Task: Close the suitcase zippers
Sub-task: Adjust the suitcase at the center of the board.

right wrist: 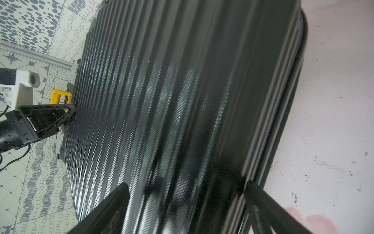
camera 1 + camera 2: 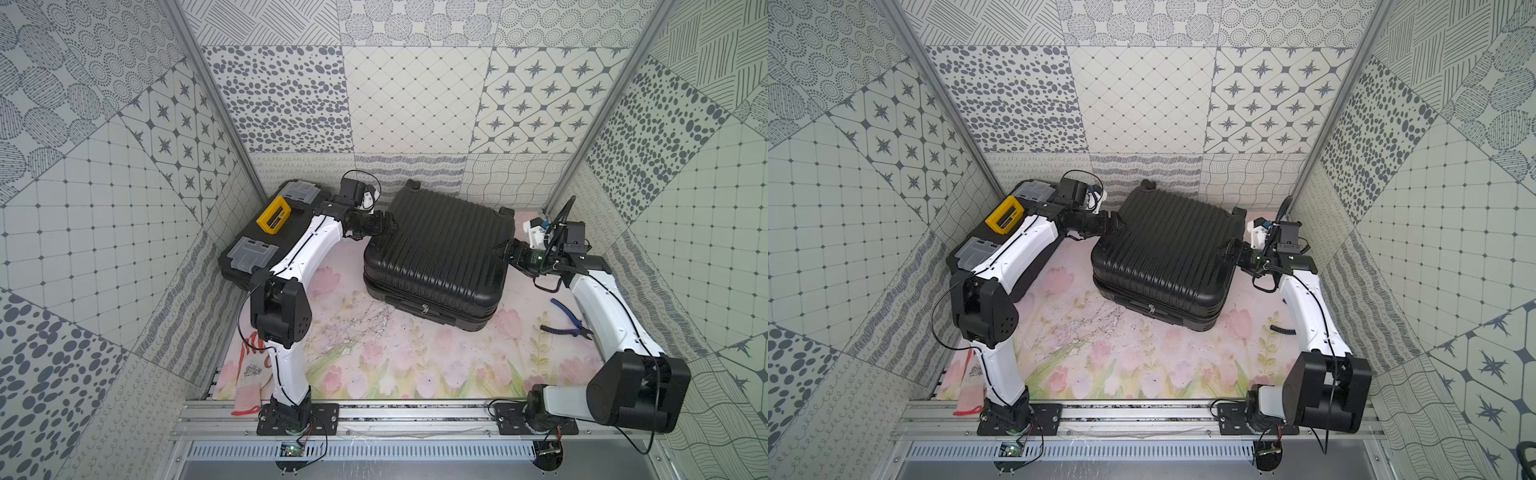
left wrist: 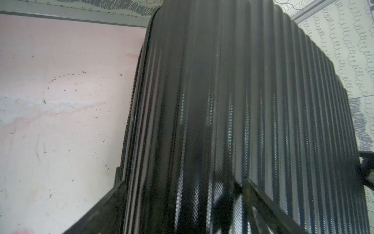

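Suitcase (image 2: 440, 245) between left gripper (image 2: 388, 226) and right gripper (image 2: 500, 249), both spread wide

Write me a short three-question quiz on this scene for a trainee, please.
1. True or false: the suitcase lies flat with a ribbed shell facing up.
2. What lies on the floral mat to the right of the suitcase? A) blue-handled pliers B) a hammer C) a screwdriver
3. Fill in: the left gripper is at the suitcase corner nearest the toolbox, whose handle is ______.
Key: 1 true; 2 A; 3 yellow.
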You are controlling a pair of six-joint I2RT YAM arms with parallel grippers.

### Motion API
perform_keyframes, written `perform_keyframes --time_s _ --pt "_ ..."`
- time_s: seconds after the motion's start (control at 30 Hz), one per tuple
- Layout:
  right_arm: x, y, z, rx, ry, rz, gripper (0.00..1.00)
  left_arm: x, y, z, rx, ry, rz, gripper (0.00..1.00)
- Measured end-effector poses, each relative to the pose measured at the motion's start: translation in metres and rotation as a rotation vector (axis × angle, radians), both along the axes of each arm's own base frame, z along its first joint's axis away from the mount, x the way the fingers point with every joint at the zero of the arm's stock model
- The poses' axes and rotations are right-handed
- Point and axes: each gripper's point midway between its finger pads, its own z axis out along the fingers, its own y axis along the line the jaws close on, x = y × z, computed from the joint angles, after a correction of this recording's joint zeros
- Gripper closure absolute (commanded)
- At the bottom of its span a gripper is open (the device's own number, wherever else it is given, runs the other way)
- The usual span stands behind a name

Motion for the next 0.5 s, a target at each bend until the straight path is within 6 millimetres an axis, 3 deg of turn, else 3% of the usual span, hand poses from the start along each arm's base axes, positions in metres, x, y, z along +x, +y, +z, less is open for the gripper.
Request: perform_keyframes --time_s 0.2,0.5 --pt "0.005 -0.002 -0.007 0.018 0.017 0.026 0.05 -0.009 -0.002 -0.003 -0.034 0.003 -0.027 0.14" --pt "0.025 -0.014 -0.009 0.022 0.030 0.072 0.05 -0.063 -0.004 -0.006 -0.049 0.033 -0.048 0.14"
